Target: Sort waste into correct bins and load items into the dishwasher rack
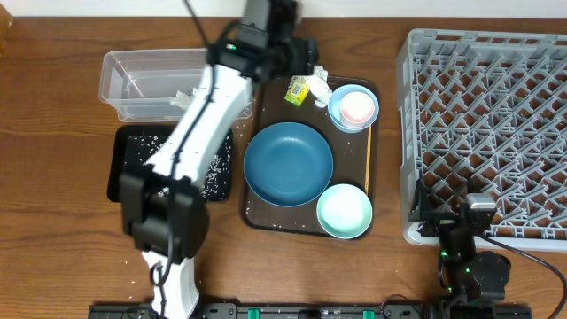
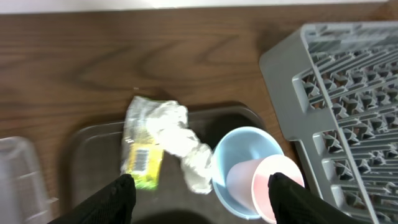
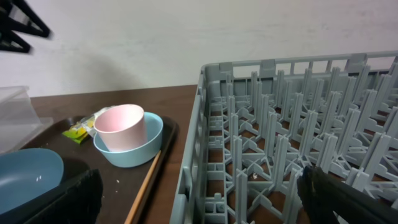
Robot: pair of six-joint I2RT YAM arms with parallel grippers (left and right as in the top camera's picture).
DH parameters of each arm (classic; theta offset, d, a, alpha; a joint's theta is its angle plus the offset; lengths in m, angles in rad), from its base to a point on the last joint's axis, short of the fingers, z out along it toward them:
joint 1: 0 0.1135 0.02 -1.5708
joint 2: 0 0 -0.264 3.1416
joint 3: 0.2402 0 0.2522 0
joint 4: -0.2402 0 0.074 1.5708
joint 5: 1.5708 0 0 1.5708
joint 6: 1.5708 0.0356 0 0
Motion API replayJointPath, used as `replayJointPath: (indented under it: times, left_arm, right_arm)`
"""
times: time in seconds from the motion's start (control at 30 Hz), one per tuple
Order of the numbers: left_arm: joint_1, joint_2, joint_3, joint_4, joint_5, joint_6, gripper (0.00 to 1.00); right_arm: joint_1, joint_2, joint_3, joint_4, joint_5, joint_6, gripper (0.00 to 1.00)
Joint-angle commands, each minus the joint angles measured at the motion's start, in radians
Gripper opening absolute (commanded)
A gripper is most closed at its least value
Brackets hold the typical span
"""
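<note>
The crumpled wrapper (image 1: 306,89) (image 2: 157,144) lies at the brown tray's far end. My left gripper (image 1: 297,55) (image 2: 205,198) hangs open and empty over it. Beside the wrapper a pale blue bowl (image 1: 341,113) (image 2: 244,163) holds the pink cup (image 1: 358,106) (image 2: 277,185) (image 3: 121,127). The dark-blue plate (image 1: 288,164), the mint bowl (image 1: 344,211) and the wooden stick (image 1: 368,164) (image 3: 143,185) lie on the same tray. Rice grains (image 1: 211,174) are scattered on the black tray (image 1: 124,168). My right gripper (image 1: 462,226) (image 3: 202,200) is open and empty at the grey rack's (image 1: 487,124) (image 3: 298,124) near left corner.
The clear tub (image 1: 133,66) stands at the back left with a white scrap (image 1: 182,99) inside. The brown serving tray (image 1: 257,217) (image 2: 87,143) sits between the black tray and the rack. My left arm (image 1: 199,133) stretches over the tub and the black tray.
</note>
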Motion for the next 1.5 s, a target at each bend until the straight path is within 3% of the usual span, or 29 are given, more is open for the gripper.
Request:
replayJointPath:
  times: [0.0,0.3,0.6,0.77,0.9,1.1,1.2,1.47]
  left_arm:
    - [-0.029,0.098,0.005,0.017,-0.049,-0.082,0.7]
    - [-0.091,0.218,0.005,0.001,-0.05,-0.13,0.69]
    - [-0.106,0.243,0.005,-0.018,-0.139,-0.241,0.68]
    - [-0.106,0.288,0.005,-0.006,-0.172,-0.376,0.67]
    - [-0.106,0.304,0.005,-0.007,-0.172,-0.383,0.67]
    - [-0.106,0.304,0.005,-0.003,-0.171,-0.383,0.4]
    - [-0.106,0.299,0.005,-0.003,-0.168,-0.383,0.32]
    - [-0.106,0.241,0.005,-0.026,-0.168,-0.38,0.31]
  right_arm:
    - [-0.013,-0.006,-0.001,-0.003,-0.007,-0.013,0.99]
    - [-0.013,-0.006,-0.001,-0.003,-0.007,-0.013,0.99]
    - [-0.013,-0.006,-0.001,-0.003,-0.007,-0.013,0.99]
    - [-0.013,-0.006,-0.001,-0.003,-0.007,-0.013,0.99]
    - [-0.013,-0.006,-0.001,-0.003,-0.007,-0.013,0.99]
    - [-0.013,-0.006,-0.001,-0.003,-0.007,-0.013,0.99]
    - [-0.013,-0.006,-0.001,-0.003,-0.007,-0.013,0.99]
    - [-0.013,-0.006,-0.001,-0.003,-0.007,-0.013,0.99]
